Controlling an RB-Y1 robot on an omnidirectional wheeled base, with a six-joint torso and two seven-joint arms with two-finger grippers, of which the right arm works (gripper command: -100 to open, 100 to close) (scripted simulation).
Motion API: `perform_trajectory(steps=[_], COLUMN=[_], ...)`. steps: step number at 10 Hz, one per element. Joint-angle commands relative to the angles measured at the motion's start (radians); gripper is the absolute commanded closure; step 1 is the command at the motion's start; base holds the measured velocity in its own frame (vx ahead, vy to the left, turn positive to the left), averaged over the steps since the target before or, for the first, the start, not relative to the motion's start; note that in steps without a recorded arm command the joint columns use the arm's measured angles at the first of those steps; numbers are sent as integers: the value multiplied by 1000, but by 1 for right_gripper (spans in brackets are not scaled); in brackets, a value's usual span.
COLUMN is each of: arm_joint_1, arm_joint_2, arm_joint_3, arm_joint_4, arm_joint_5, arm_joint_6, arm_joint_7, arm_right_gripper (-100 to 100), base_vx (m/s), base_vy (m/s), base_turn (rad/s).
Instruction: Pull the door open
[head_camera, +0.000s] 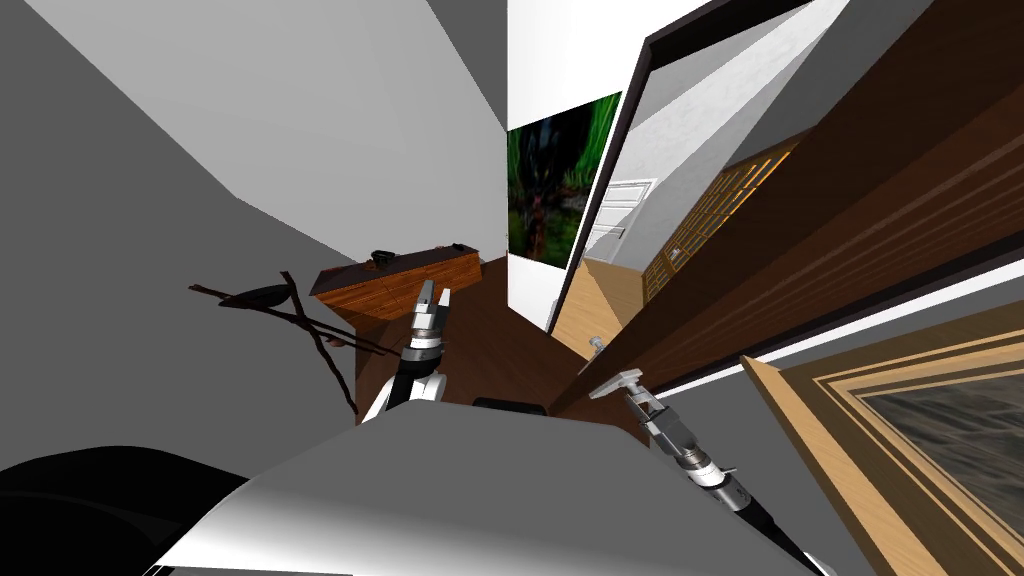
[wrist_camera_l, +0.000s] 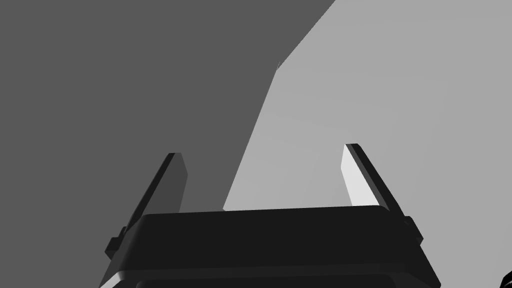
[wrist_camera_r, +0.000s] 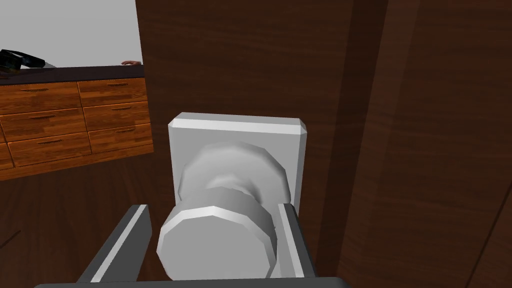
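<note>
A dark brown wooden door (head_camera: 800, 230) stands ajar, its free edge swung toward me. Through the gap show a light wood floor and a white door beyond. Its grey round knob (wrist_camera_r: 220, 235) sits on a square grey plate (wrist_camera_r: 235, 130) close to the door's edge. My right gripper (wrist_camera_r: 212, 212) is shut on the knob, one finger against each side. In the head view the right gripper (head_camera: 622, 381) is at the door's free edge. My left gripper (head_camera: 436, 292) is held out in front of my chest, and its wrist view shows the left gripper (wrist_camera_l: 262, 150) open and holding nothing.
A wooden chest of drawers (head_camera: 400, 280) stands against the wall beyond the left arm, also seen past the door's edge as the drawers (wrist_camera_r: 75, 115), with a black object (wrist_camera_r: 20, 59) on top. Dark thin branches (head_camera: 290, 310) lie left. A green painting (head_camera: 550, 190) hangs beside the doorway.
</note>
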Motion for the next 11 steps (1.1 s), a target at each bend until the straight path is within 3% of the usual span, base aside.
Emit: perform_trajectory(steps=[1,3,4,7,10,11], arm_joint_1=[2,28,28,63,92,86], arm_joint_2=[12,14,14,16,15,18], arm_joint_3=[12,19,19,28,35,36], arm_joint_4=[30,83,83,154,211,203], arm_joint_5=[10,14,14,18,22,23], arm_joint_6=[-34,-88,-91,-167,-225,-211], arm_joint_7=[-14,-33,-33,-57,-76,-74], arm_right_gripper=[100,100,100,100,100,100], base_vx=[-2,-5,-12,-10,-34,-26], base_vy=[-26,-22,-14,-30,-51,-30], base_turn=[-5,31,-2,20,2,-6])
